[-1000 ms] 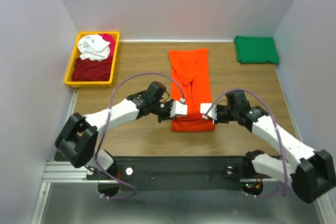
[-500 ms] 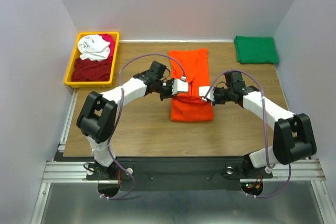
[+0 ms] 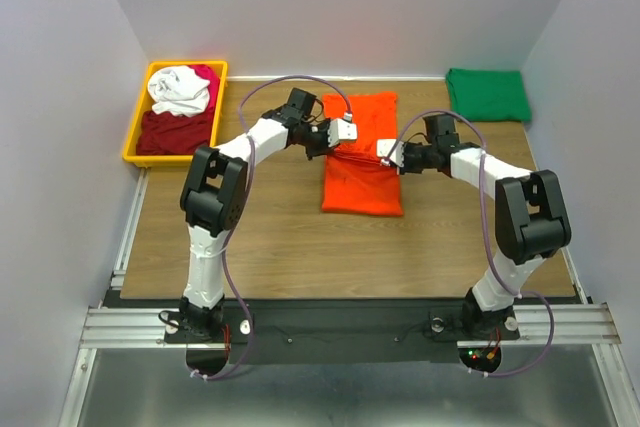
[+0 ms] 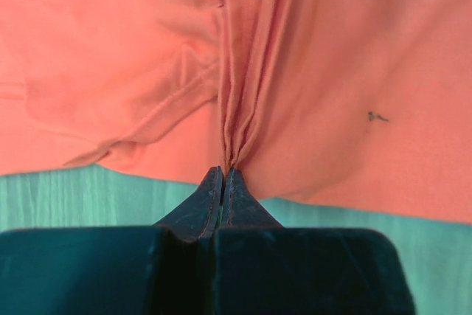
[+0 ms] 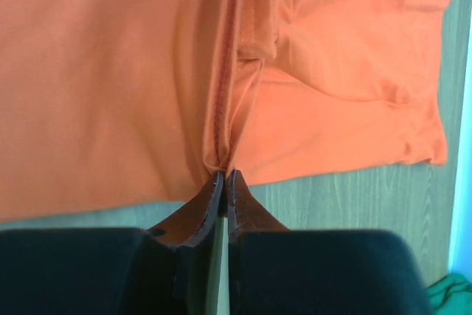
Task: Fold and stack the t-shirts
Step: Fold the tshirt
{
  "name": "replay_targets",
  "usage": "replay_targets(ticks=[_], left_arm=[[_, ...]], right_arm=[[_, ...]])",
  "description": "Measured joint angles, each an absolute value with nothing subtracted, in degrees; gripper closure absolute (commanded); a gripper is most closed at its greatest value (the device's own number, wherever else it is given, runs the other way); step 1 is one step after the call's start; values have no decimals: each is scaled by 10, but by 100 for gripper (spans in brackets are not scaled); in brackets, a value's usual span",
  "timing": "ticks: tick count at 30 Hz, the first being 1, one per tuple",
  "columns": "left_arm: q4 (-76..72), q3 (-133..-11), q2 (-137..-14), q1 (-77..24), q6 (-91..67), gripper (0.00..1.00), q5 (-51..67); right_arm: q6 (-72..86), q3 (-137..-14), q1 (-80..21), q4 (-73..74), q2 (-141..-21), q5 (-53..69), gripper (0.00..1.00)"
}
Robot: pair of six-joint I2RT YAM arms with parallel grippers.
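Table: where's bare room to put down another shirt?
Widest bare patch: table strip from the orange shirt to the near edge, between left arm and right arm. Smaller: wood in front of the bin, outside the left arm. Crowded: centre, where left gripper and right gripper pinch the orange shirt; right arm stands before the green shirt.

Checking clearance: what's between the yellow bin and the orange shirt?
Left arm crosses the wood table between yellow bin and orange t-shirt; top external view.
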State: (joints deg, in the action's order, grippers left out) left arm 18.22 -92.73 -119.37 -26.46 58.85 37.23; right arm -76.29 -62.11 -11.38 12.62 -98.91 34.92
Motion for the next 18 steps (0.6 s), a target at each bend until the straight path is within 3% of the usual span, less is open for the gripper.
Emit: replay_targets(ticks=[3,4,5,9,12,14,18], left_arm=[[182,-955,-1221,-259,580,70,364],[182,-963,-1228,-256,577,63,360],[180,-965,-1230,-253,572,50,356],[162,-960,-1227,-240,547,46,341],[149,-921,-1201,-233,534,46,339],[136,-861,-1153,-228,528,46,342],[129,-735,-1030,-234,527,46,355]], right_arm=[[-750,-621,-113,106,-1004,339,35],[-741,-621,-113,90,-1008,332,25],[-737,-621,-113,79,-1009,326,23],[-699,-630,-111,54,-1009,300,27],[-674,-625,-105,51,-980,293,41],[-663,-608,-104,55,-932,301,50],[-655,-550,-118,72,-816,321,53]])
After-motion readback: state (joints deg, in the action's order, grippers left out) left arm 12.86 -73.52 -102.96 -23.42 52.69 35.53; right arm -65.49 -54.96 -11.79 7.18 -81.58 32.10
